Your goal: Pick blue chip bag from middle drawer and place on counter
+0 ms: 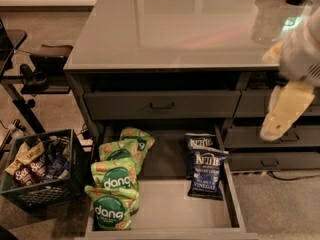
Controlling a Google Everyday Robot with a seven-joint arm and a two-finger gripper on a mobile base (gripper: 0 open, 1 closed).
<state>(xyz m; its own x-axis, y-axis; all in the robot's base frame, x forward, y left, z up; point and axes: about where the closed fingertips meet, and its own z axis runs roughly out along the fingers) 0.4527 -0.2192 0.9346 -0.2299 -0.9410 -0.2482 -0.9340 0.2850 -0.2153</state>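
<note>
The middle drawer point(165, 206) is pulled open below the counter point(175, 29). A dark navy Kettle blue chip bag point(206, 176) lies flat at the drawer's right side. A second bag just like it point(200, 142) lies partly under it, further back. My gripper point(281, 115), pale cream, hangs at the right. It is in front of the narrower right-hand drawers, above and to the right of the blue bags, and clear of them. Nothing shows in it.
Several green dang bags point(116, 179) fill the drawer's left side. A closed drawer point(162, 104) sits above the open one, and narrower drawers point(270, 160) are at the right. A dark crate of snacks point(40, 184) and a black stand point(30, 74) are on the floor at the left.
</note>
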